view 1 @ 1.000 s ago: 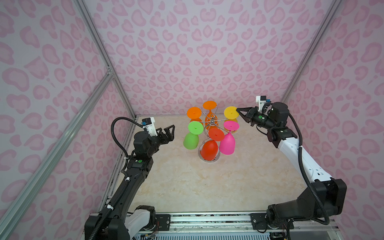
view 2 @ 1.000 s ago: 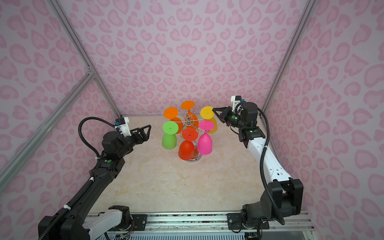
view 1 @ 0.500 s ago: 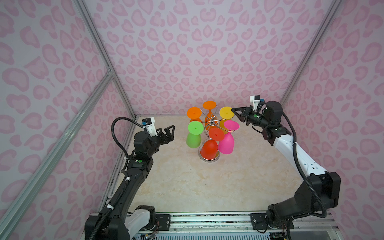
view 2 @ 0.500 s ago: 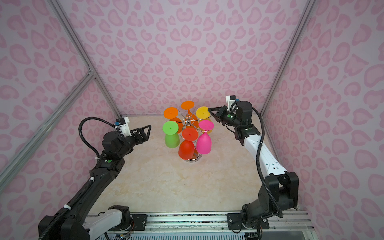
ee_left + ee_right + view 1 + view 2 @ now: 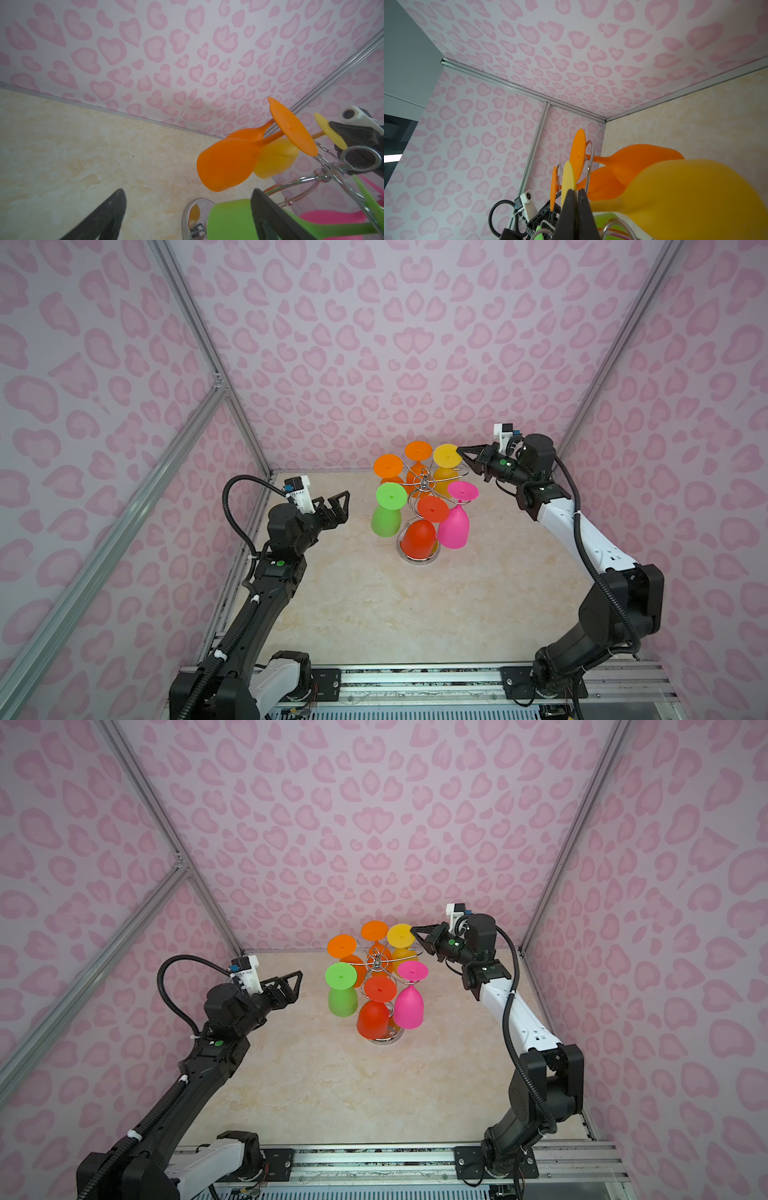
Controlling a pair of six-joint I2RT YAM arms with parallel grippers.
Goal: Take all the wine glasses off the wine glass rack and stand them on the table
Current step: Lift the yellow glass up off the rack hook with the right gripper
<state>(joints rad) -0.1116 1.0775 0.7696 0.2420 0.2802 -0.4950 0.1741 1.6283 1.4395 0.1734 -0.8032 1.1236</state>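
The chrome wine glass rack point(image 5: 423, 485) point(image 5: 376, 963) stands at the back middle of the floor. Several coloured wine glasses hang upside down from it: two orange, yellow, green, red, pink. My right gripper point(image 5: 459, 450) point(image 5: 412, 931) point(image 5: 576, 190) is shut, with its tips against the rim of the yellow wine glass's foot point(image 5: 445, 454) point(image 5: 400, 934) point(image 5: 569, 176). My left gripper point(image 5: 334, 497) point(image 5: 289, 979) point(image 5: 188, 193) stands open left of the rack, level with the green glass point(image 5: 386, 518) point(image 5: 228, 220) and apart from it.
Pink patterned walls with metal frame posts close in three sides. The rack's round base point(image 5: 417, 558) rests on the beige marbled floor point(image 5: 395, 614). Both arm mounts sit on the rail at the front edge.
My right gripper, still shut, has moved left toward the rack along with the yellow glass's foot, which has shifted slightly left. The left arm has not moved.
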